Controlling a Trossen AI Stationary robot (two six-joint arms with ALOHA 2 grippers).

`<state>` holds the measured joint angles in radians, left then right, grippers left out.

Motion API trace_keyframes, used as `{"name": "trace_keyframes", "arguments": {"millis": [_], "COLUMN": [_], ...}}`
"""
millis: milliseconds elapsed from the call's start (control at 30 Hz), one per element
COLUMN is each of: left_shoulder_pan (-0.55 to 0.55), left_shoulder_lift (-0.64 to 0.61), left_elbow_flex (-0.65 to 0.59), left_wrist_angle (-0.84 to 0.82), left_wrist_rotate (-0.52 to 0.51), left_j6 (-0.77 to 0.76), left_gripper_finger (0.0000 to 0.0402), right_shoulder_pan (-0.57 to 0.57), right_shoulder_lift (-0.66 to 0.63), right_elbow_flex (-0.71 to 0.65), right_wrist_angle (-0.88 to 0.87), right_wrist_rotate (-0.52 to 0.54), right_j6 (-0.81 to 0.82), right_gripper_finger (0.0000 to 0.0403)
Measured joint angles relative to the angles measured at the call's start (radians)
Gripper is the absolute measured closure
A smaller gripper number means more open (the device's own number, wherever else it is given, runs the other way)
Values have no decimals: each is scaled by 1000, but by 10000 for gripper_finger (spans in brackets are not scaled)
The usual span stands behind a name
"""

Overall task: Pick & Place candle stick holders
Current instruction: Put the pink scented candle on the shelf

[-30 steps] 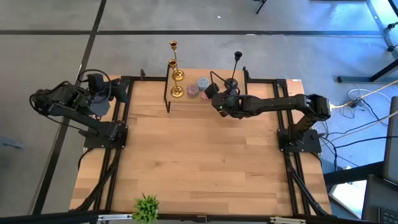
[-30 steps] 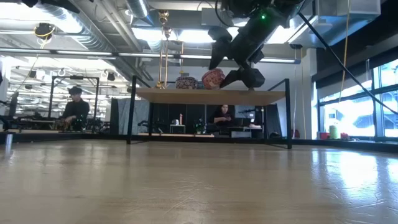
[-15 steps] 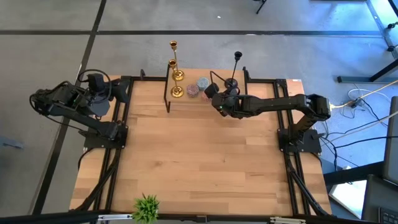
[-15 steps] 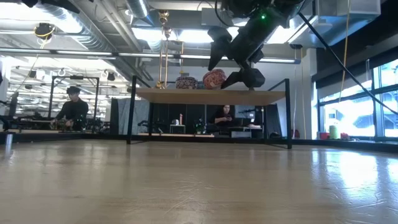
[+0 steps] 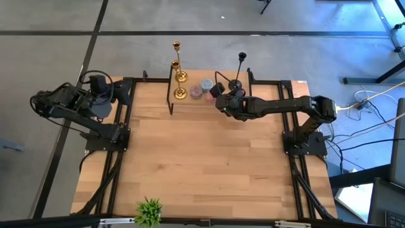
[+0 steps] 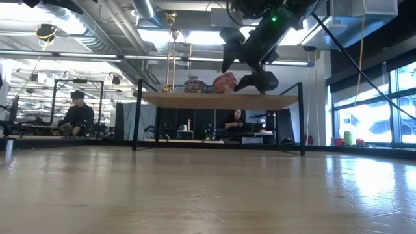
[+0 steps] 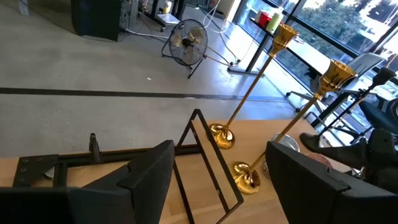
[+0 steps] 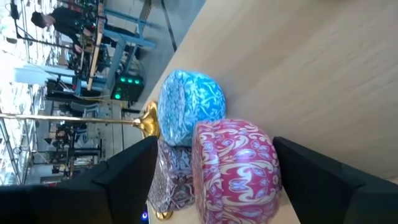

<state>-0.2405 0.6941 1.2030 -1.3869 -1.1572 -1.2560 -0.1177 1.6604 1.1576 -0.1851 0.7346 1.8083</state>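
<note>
The wooden bench (image 5: pixel 202 164) fills the middle, with a small green plant (image 5: pixel 149 209) at its near edge. The right arm stretches across the far end, the right gripper (image 5: pixel 219 97) just over a raised wooden shelf with fingers spread wide, the red patterned jar (image 8: pixel 235 167) right between them. Crowded just behind it sit a blue patterned jar (image 8: pixel 188 104) and a third jar (image 8: pixel 173 176). Under them stands the shelf's thin black frame (image 5: pixel 171 95). Two gold candle stick holders (image 5: pixel 178 71) stand upright at the far edge, left of the jars; the black candle stick holder (image 5: pixel 238 71) stands right of them, close to the arm. The left gripper (image 5: pixel 107 94) waits off the bench's left side, fingers parted, holding nothing.
</note>
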Motion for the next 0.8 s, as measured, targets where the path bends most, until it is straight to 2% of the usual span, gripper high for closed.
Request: {"name": "trace_keyframes", "arguments": {"millis": [800], "left_shoulder_pan": [0], "left_shoulder_lift": [0], "left_elbow_flex": [0], "left_wrist_angle": [0], "left_wrist_rotate": [31], "left_j6": [0], "left_gripper_finger": [151], "right_shoulder_pan": [-19], "right_shoulder_lift": [0], "right_elbow_flex": [0], "right_wrist_angle": [-62], "right_wrist_rotate": [53], "right_j6": [9], "right_gripper_finger": [84]}}
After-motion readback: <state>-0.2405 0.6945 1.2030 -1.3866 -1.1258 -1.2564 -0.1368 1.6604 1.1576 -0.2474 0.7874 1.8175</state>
